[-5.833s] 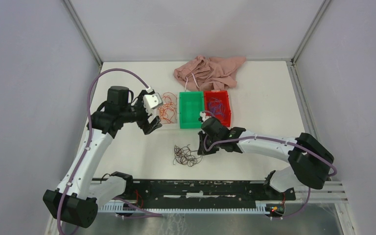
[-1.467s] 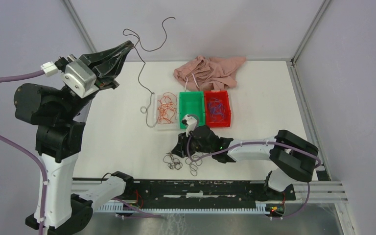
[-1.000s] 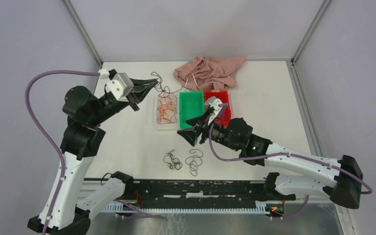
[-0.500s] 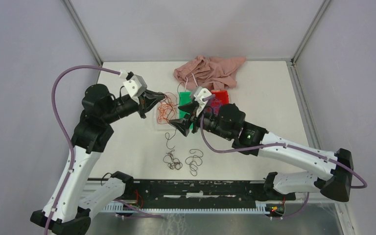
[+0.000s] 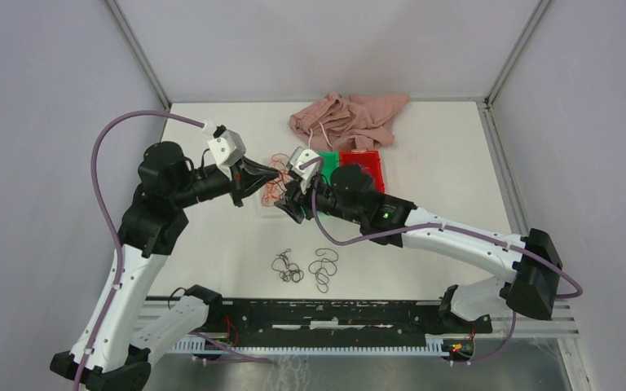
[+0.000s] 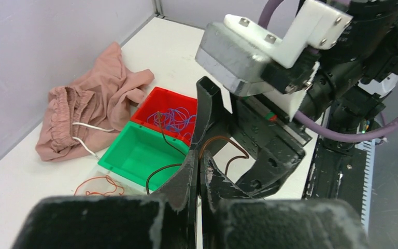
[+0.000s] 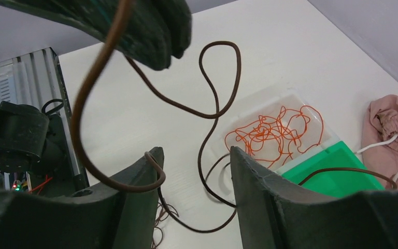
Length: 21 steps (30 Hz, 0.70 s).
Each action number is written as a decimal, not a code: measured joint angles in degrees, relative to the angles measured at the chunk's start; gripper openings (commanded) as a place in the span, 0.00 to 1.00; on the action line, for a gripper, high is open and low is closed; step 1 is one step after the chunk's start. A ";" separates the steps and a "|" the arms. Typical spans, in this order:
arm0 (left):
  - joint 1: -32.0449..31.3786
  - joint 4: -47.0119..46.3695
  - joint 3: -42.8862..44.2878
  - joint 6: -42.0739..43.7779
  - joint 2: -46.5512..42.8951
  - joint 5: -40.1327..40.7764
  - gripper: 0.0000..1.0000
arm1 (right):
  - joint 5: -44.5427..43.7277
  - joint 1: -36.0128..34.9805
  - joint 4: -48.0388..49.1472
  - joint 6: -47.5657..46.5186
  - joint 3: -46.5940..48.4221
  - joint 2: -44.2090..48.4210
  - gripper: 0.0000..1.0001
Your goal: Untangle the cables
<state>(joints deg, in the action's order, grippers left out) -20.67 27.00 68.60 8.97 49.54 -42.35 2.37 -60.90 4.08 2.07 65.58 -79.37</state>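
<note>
**Left claw [image 5: 259, 177] pinched on a brown cable, right claw gaping beside it**

The left claw's two fingers [image 6: 185, 180] are pressed together on the brown cable [image 7: 215, 115], which hangs from them in loose curls. The right claw [image 7: 196, 162] stands about half open. The cable drops through its gap and one curl hooks over a fingertip, but the fingers are not pressing on it.

From above, the two claws nearly touch, and the cable between them is too thin to make out. The right wrist view shows it plainly, with the orange cables [image 7: 269, 129] heaped in a clear tray [image 7: 316, 122] underneath. The left wrist view best shows the blue cables [image 6: 179, 116] lying in the red bin [image 6: 150, 106], which touches the green bin [image 6: 134, 155].

Two small clumps of dark cable [image 5: 287, 267] lie on the tabletop [image 5: 456, 179] nearer the arms' bases, apart from the tray and bins. Bare white surface stretches left of the tray and right of the red bin. A pink cloth [image 5: 346, 118] is bunched at the far edge, just behind the bins. A black rail [image 5: 334, 314] runs along the near edge. Plain grey walls [image 5: 49, 122] close in on three sides.
</note>
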 measured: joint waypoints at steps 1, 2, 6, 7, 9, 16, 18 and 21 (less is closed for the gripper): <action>0.00 0.02 0.02 -0.39 0.02 -0.15 0.03 | -0.33 0.20 0.02 0.02 0.00 -0.44 0.51; 0.00 0.15 0.07 -0.96 0.07 -0.35 0.03 | -0.55 0.28 0.02 -0.04 0.00 -0.63 0.47; 0.00 0.39 0.94 -3.74 0.57 -1.51 0.03 | -2.40 0.39 0.22 -0.50 0.00 -0.94 0.25; 0.00 0.37 1.31 -4.66 0.76 -1.81 0.03 | -3.08 0.44 0.31 -0.52 0.00 -0.94 0.20; 0.00 0.37 1.86 -6.25 0.98 -2.34 0.05 | -4.50 0.44 0.63 -0.81 0.00 -0.94 0.11; 0.00 1.29 2.01 -9.60 1.27 -1.53 0.68 | -6.56 2.45 1.07 0.48 -1.09 0.79 0.00; 0.00 3.04 2.21 -9.42 2.08 0.24 0.78 | -6.10 4.31 0.33 1.73 -1.44 1.86 0.00; 0.00 7.32 4.31 -8.09 4.74 4.13 0.88 | -4.85 8.31 -2.43 4.26 -1.05 2.38 0.00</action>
<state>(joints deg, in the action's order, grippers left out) -20.67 34.33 72.90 0.89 54.28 -38.22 -2.48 -52.60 1.65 6.33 64.53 -76.99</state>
